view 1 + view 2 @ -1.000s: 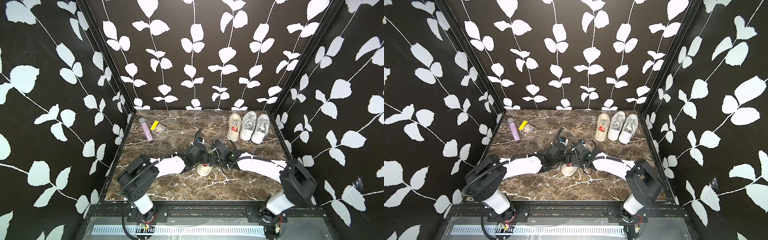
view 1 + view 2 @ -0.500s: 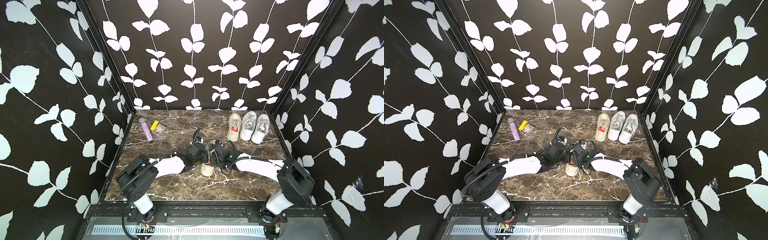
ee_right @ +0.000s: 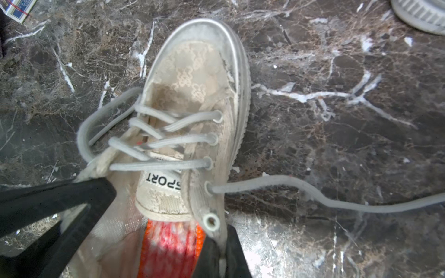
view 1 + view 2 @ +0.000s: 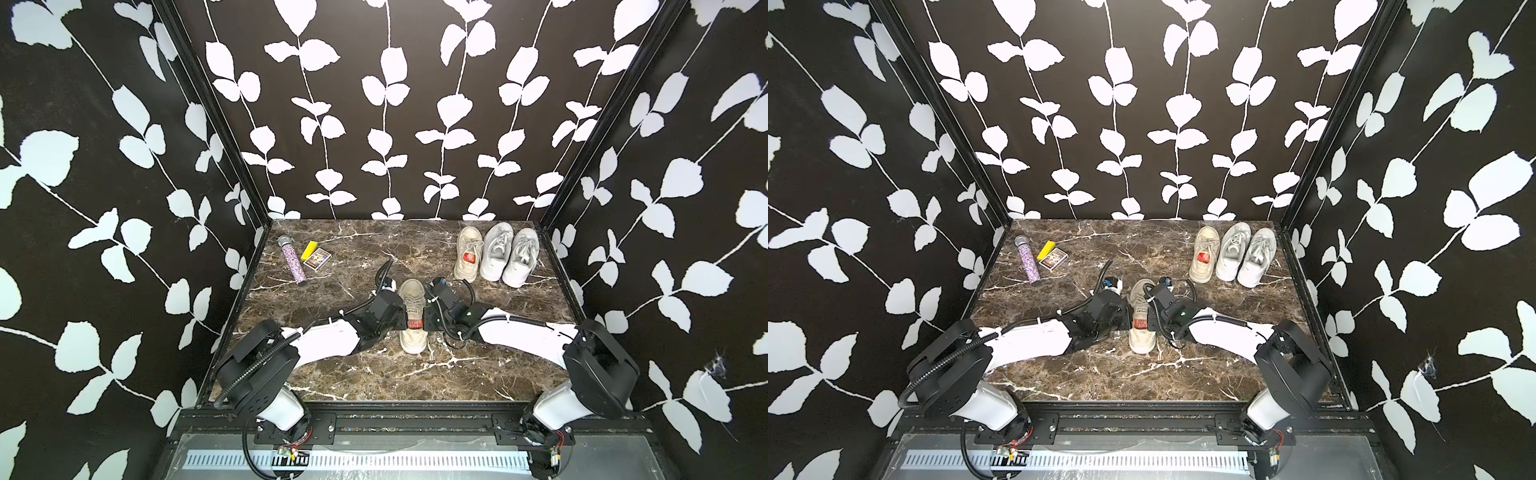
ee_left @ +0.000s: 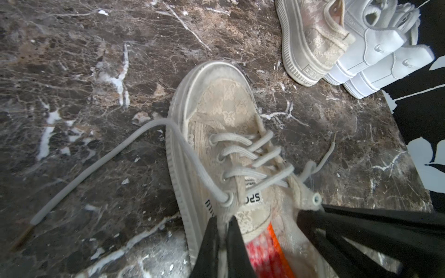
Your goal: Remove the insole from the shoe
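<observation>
A: Left gripper (image 5: 222, 237)?
B: Pinched tight on shoe (image 4: 411, 307) rim.
A: Right gripper (image 3: 222, 245)?
B: Likewise clamped, on opposite rim, facing left one.
A: Insole (image 3: 168, 250)?
B: Red-orange, inside shoe, between both grippers, just beside each.

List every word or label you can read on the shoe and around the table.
"SPORT": on the tongue label of the beige shoe.
The small tag next to that label: print too small to read.
The heel patch of the second beige shoe: lettering blurred.
The small box: print too small to read.
</observation>
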{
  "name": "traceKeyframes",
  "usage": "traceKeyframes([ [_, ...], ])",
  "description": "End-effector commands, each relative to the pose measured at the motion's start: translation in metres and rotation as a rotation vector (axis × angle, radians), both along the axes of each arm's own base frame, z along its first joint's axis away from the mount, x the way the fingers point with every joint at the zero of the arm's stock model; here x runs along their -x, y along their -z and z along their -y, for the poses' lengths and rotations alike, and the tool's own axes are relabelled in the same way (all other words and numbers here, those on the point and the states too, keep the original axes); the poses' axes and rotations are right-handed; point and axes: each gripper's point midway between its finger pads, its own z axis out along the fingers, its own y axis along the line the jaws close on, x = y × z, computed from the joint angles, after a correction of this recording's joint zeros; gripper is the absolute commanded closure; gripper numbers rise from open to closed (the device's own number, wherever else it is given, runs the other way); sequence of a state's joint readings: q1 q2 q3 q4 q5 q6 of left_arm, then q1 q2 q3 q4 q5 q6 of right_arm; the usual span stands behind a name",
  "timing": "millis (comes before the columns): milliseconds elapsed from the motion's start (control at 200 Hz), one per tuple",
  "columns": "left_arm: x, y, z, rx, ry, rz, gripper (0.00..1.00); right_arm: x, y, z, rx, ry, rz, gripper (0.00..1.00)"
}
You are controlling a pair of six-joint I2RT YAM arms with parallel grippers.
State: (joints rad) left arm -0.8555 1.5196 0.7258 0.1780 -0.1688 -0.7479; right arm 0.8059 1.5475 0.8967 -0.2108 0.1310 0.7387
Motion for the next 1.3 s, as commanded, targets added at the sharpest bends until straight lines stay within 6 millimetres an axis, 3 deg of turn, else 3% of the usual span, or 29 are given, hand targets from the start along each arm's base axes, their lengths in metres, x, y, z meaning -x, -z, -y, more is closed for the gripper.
traceKeyframes([
  [0, -0.008, -0.008, -0.022, -0.009, -0.097, 0.034, 0.98, -0.005, 0.014, 0.03, 0.116, 0.062, -0.016, 0.91],
  [220, -0.005, -0.01, -0.014, 0.01, -0.041, 0.036, 0.95, -0.007, 0.015, 0.034, 0.077, 0.061, -0.006, 0.81],
  [365, -0.004, -0.011, 0.015, 0.048, 0.064, 0.013, 0.74, -0.01, 0.006, 0.006, 0.002, -0.038, 0.017, 0.66],
  [550, -0.013, -0.013, 0.012, 0.008, 0.048, 0.017, 0.56, -0.023, -0.007, -0.006, 0.003, -0.052, 0.054, 0.56],
  [625, -0.017, -0.011, 0.009, -0.034, 0.044, 0.008, 0.55, -0.028, -0.015, -0.009, 0.006, -0.054, 0.073, 0.54],
  [645, -0.017, -0.01, 0.008, -0.045, 0.042, 0.002, 0.55, -0.029, -0.006, -0.009, 0.025, -0.055, 0.055, 0.53],
  [820, -0.019, -0.003, 0.011, -0.051, 0.041, -0.023, 0.57, -0.036, -0.002, -0.01, 0.076, -0.057, 0.047, 0.51],
  [980, -0.017, 0.003, 0.007, -0.056, 0.031, -0.035, 0.65, -0.035, 0.0, 0.009, 0.158, -0.016, 0.053, 0.56],
  [1115, -0.016, 0.005, -0.001, -0.083, 0.02, -0.036, 0.77, -0.032, 0.0, 0.03, 0.209, 0.033, 0.059, 0.7],
  [1295, -0.018, 0.009, -0.032, -0.105, -0.049, -0.04, 0.93, -0.027, 0.018, 0.064, 0.22, 0.147, -0.011, 0.93],
])
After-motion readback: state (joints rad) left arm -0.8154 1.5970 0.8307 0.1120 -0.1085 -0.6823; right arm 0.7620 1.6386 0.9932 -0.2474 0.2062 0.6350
